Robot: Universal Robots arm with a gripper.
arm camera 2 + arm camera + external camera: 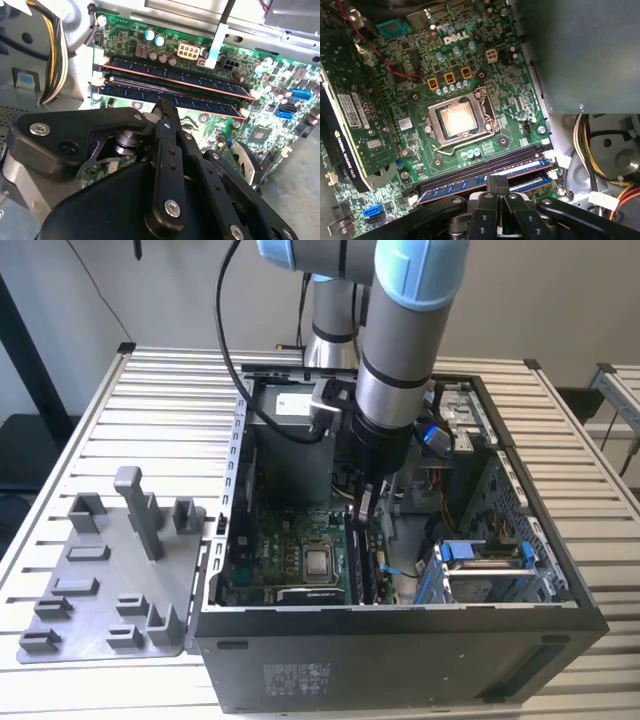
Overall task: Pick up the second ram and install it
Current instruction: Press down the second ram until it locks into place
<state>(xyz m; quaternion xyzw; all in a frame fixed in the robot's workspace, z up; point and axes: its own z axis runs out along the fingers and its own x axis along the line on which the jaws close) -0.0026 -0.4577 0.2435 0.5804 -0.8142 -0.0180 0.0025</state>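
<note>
Black gripper point(164, 107) closed, pressing the second ram point(170, 97); contact point hidden.

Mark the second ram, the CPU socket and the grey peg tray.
second ram point(200, 102): second wrist view, mid board, in its slot by the tool.
CPU socket point(460, 120): first wrist view, centre plate.
grey peg tray point(90, 590): exterior view, flat base.

Bench point(150, 400): pale slatted metal top, ribs running across the exterior view. Open computer case point(400, 660) lies on its side directly on bench, from centre out toward 4 o'clock, dark front panel at 6 o'clock edge. Grey plastic tray point(110, 580) with upright pegs rests flat on bench at 8 o'clock, just beside case's side wall. Bare slats at 10 o'clock and along 3 o'clock edge.
</note>
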